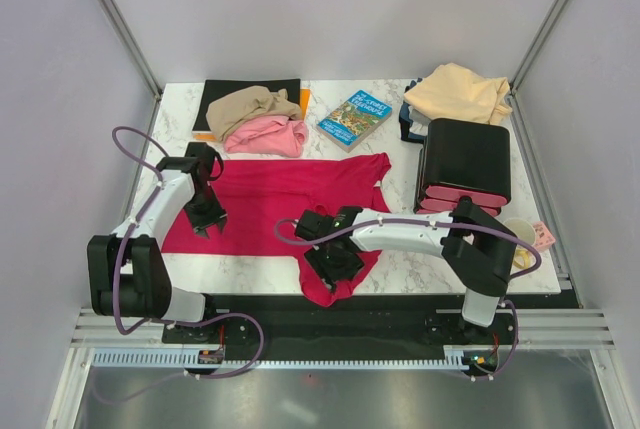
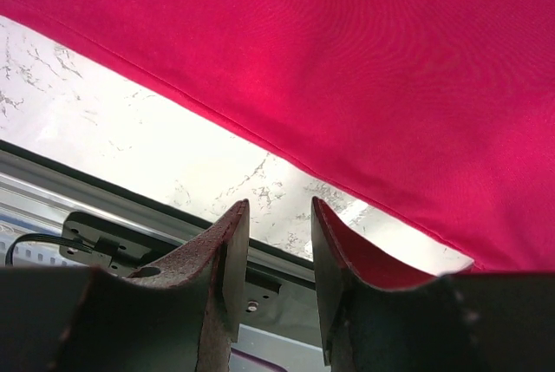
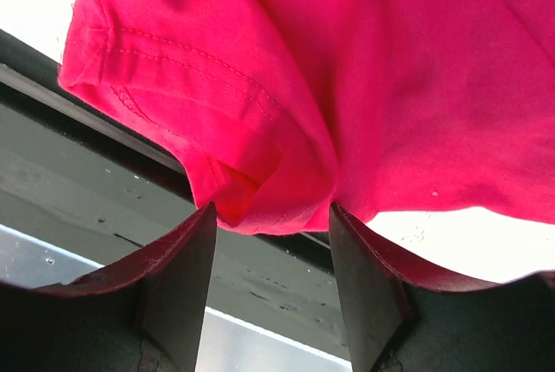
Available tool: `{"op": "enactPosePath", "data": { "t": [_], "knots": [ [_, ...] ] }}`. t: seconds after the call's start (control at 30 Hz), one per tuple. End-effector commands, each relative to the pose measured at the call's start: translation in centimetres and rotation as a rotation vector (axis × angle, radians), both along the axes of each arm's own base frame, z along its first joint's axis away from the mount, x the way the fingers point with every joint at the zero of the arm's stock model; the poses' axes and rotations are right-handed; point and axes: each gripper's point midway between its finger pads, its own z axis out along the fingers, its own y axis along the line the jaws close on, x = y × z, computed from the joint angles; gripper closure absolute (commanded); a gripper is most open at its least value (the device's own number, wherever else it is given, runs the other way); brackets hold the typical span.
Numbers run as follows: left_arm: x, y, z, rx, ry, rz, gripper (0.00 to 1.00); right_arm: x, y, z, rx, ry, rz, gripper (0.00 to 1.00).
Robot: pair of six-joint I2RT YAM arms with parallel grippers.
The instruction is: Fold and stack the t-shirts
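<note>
The crimson red t-shirt (image 1: 280,194) lies spread flat on the marble table, one sleeve hanging over the front edge. My left gripper (image 1: 207,219) is open and empty at the shirt's left hem; in the left wrist view the gripper (image 2: 279,216) has the red cloth (image 2: 347,68) just beyond its tips. My right gripper (image 1: 335,267) is open at the front sleeve; in the right wrist view the gripper (image 3: 273,216) has the bunched sleeve (image 3: 286,129) at its tips, not clamped. The pink shirt (image 1: 268,136) and tan-brown shirt (image 1: 248,104) lie crumpled at the back left. The peach-cream shirt (image 1: 460,92) lies at the back right.
A black mat (image 1: 270,86) lies under the tan shirt. A blue book (image 1: 354,119) lies at the back centre. A black and pink stack of trays (image 1: 465,164) stands on the right, with a cup (image 1: 520,234) in front of it. The table's black front edge (image 1: 400,299) runs beneath the sleeve.
</note>
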Motion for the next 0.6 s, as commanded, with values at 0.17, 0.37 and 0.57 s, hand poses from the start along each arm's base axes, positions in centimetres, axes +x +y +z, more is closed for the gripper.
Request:
{"op": "enactPosePath", "data": {
  "t": [0.17, 0.37, 0.57],
  "knots": [
    [1.0, 1.0, 1.2, 0.029, -0.052, -0.028, 0.58, 0.8, 3.0, 2.0, 0.065, -0.035, -0.022, 0.38],
    [1.5, 0.9, 1.5, 0.010, -0.069, -0.028, 0.58, 1.0, 3.6, 2.8, 0.048, -0.031, -0.024, 0.38],
    [2.3, 1.0, 2.0, 0.004, -0.082, -0.035, 0.59, 0.3, 2.6, 2.0, -0.030, -0.027, -0.009, 0.38]
  ]
}}
